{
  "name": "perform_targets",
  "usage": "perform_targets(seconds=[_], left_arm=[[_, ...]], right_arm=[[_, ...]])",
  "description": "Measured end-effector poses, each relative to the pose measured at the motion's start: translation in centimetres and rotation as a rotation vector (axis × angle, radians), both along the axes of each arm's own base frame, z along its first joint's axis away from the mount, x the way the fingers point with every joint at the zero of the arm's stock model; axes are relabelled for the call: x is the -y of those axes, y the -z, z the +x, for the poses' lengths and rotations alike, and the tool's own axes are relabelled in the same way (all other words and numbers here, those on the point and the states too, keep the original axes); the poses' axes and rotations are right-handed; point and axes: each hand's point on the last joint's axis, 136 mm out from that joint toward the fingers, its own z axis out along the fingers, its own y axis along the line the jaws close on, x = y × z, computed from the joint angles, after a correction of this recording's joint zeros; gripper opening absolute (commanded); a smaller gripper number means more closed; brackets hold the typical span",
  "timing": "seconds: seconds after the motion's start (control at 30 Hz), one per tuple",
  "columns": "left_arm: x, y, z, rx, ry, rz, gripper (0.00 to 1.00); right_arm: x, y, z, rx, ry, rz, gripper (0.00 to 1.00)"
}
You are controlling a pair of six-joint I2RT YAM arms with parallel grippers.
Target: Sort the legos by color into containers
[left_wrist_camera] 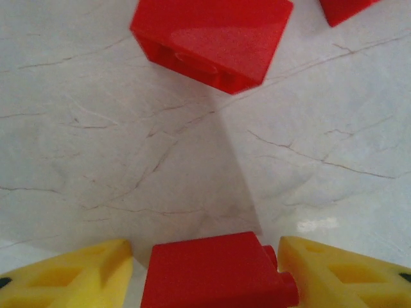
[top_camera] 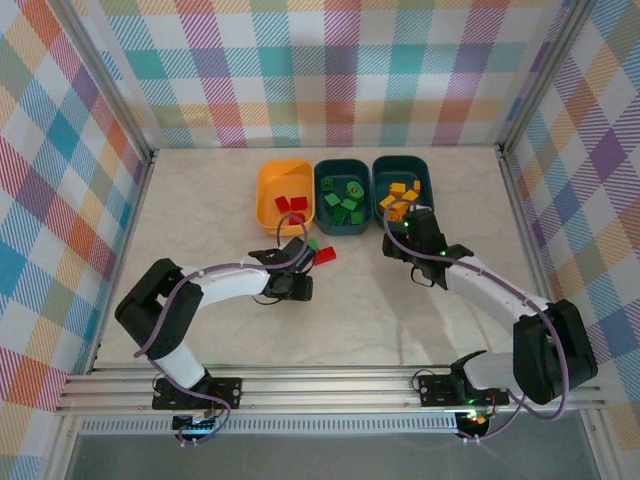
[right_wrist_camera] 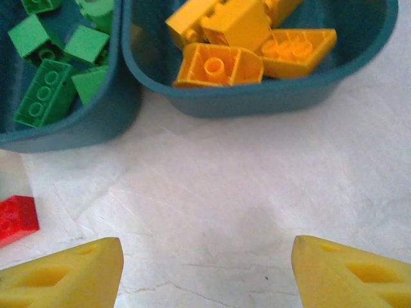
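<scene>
the coming move turns on the left fingers and the red brick between them. in the left wrist view the brick sits right in the gap. its studs are turned toward the finger at the right of that view and touch it, and a thin dark slit shows at the other finger. whether the fingers have clamped it or only bracket it i cannot tell. its near end runs out of the picture, so its long axis is unclear. a second red brick lies just ahead on the desk, skewed to the line of the fingers, and a third red brick shows beyond it.

from above, this sits about mid-desk, just on the near side of three tubs in a row by the middle of the far edge. the yellow-orange tub, at the left end of the row, already has red bricks in it. it lies toward the far edge from the left fingers, a touch left. i judge the left arm the nearer one, so a lift and a short carry that way comes next.

the right fingers are spread wide with nothing between them, over bare desk just on the near side of the right teal tub, which holds yellow bricks. the middle teal tub holds green bricks.
</scene>
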Motion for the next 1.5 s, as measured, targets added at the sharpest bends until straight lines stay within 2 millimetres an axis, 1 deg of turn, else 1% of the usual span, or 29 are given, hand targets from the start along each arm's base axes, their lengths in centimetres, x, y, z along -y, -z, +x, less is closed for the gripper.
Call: perform_targets(seconds=[0.1, 0.27, 0.4, 0.47, 0.5, 0.57, 0.6, 0.67, 0.73, 0.77, 0.83, 0.9, 0.93, 1.0, 1.03, 1.1, 1.17, 1.27, 1.33, 1.4, 1.5], left_arm=[[-0.4, 0.1, 0.1, 0.002, -0.006, 0.026, 0.37], [-0.4, 0.0, 0.2, 0.000, -0.003, 0.043, 0.33], [-0.3, -0.1, 0.2, -0.002, 0.000, 0.045, 0.31], [0.0, -0.6, 0.4, 0.003, 0.011, 0.042, 0.31], [0.3, -1.2, 0.8, 0.015, 0.019, 0.035, 0.31], [1.2, -3.0, 1.9, 0.055, 0.036, 0.009, 0.31], [1.6, -4.3, 2.7, 0.081, 0.039, -0.006, 0.31], [2.5, -7.2, 4.4, 0.142, 0.044, -0.048, 0.31], [3.1, -10.7, 7.0, 0.218, 0.033, -0.099, 0.31], [3.1, -12.0, 8.1, 0.246, 0.021, -0.121, 0.31], [2.4, -15.0, 11.1, 0.305, -0.024, -0.164, 0.31], [1.7, -16.9, 14.1, 0.343, -0.066, -0.196, 0.31], [1.5, -17.4, 15.6, 0.352, -0.084, -0.212, 0.31], [1.4, -17.6, 18.6, 0.356, -0.112, -0.241, 0.33], [1.5, -17.2, 19.9, 0.348, -0.120, -0.249, 0.33], [1.6, -15.6, 22.3, 0.316, -0.136, -0.252, 0.35], [1.8, -13.7, 24.1, 0.280, -0.147, -0.240, 0.37], [1.9, -10.9, 25.0, 0.218, -0.153, -0.215, 0.40], [1.8, -9.8, 25.1, 0.187, -0.158, -0.200, 0.46], [1.8, -9.5, 25.0, 0.172, -0.161, -0.195, 0.57], [1.9, -10.0, 25.1, 0.171, -0.158, -0.198, 0.70]], right_arm=[[0.0, 0.2, 0.0, 0.021, 0.011, 0.020, 0.66], [0.0, 0.4, 0.2, 0.048, 0.026, 0.046, 0.66], [-0.2, -0.1, 0.6, 0.073, 0.030, 0.063, 0.66], [-0.3, -0.3, 0.7, 0.080, 0.030, 0.066, 0.66], [-0.3, -0.3, 0.8, 0.084, 0.030, 0.068, 0.66], [-0.3, -0.4, 0.8, 0.090, 0.031, 0.071, 0.66], [-0.3, -0.4, 0.9, 0.092, 0.032, 0.073, 0.66], [-0.3, -0.3, 0.9, 0.098, 0.037, 0.073, 0.66], [-0.2, -0.2, 0.9, 0.104, 0.041, 0.072, 0.66], [-0.1, -0.1, 0.9, 0.105, 0.043, 0.073, 0.66], [0.0, 0.2, 0.8, 0.104, 0.048, 0.073, 0.66], [0.0, 0.5, 0.7, 0.098, 0.052, 0.076, 0.66], [0.0, 0.5, 0.7, 0.097, 0.055, 0.080, 0.66], [-0.2, 0.5, 0.8, 0.099, 0.055, 0.089, 0.66], [-0.2, 0.6, 0.9, 0.098, 0.054, 0.091, 0.66], [-0.3, 0.6, 0.9, 0.098, 0.053, 0.093, 0.67], [-0.3, 0.5, 0.9, 0.102, 0.053, 0.094, 0.67], [-0.3, 0.5, 0.9, 0.103, 0.054, 0.094, 0.67], [-0.3, 0.5, 0.9, 0.103, 0.054, 0.094, 0.68], [-0.3, 0.5, 0.9, 0.103, 0.054, 0.094, 0.68], [-0.3, 0.5, 0.9, 0.103, 0.053, 0.095, 0.69]])
